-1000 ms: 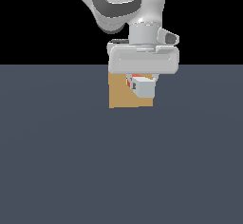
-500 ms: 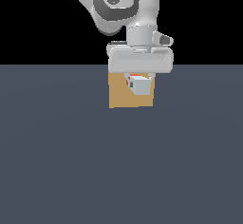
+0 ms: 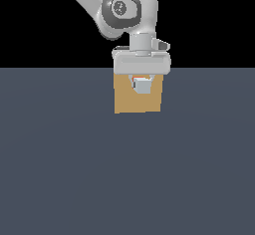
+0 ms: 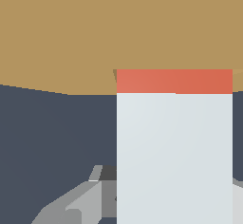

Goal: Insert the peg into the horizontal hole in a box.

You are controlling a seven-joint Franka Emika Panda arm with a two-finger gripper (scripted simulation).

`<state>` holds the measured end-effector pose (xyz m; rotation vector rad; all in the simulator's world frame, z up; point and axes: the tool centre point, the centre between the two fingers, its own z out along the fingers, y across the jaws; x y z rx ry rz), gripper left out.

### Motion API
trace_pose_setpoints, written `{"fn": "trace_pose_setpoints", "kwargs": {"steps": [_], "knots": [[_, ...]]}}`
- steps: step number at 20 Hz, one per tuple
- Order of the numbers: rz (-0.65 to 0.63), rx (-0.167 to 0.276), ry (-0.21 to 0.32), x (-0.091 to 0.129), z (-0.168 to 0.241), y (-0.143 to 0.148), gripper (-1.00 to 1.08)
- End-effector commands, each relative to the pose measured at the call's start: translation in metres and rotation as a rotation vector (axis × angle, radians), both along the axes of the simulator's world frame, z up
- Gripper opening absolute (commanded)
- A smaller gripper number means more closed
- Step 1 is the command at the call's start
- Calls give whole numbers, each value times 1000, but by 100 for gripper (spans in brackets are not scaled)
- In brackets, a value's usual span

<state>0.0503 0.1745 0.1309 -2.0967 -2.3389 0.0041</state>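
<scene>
The fingers (image 3: 141, 83) clamp the peg (image 4: 174, 147) by its white length; its orange-red tip has entered the box (image 3: 124, 102) (only a strip shows), so little of the insertion remains.

The box (image 3: 138, 99) looks matt, a flat tan like cardboard. The peg (image 4: 174, 156) shows smooth, faintly sheened white plastic with an orange-red end. The arm (image 3: 130, 15) appears glossy grey-white.

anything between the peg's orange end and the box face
Nothing: in the wrist view the peg has its orange end right at the box, with no visible gap.
</scene>
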Motion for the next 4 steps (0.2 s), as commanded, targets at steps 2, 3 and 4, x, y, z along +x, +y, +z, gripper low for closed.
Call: {"fn": "trace_pose_setpoints", "kwargs": {"steps": [2,3,4], "knots": [[2,2,-5,1,2,9,-100],[2,2,-5,2,2,9,-100],[2,2,-5,2,2,8,-100]]}}
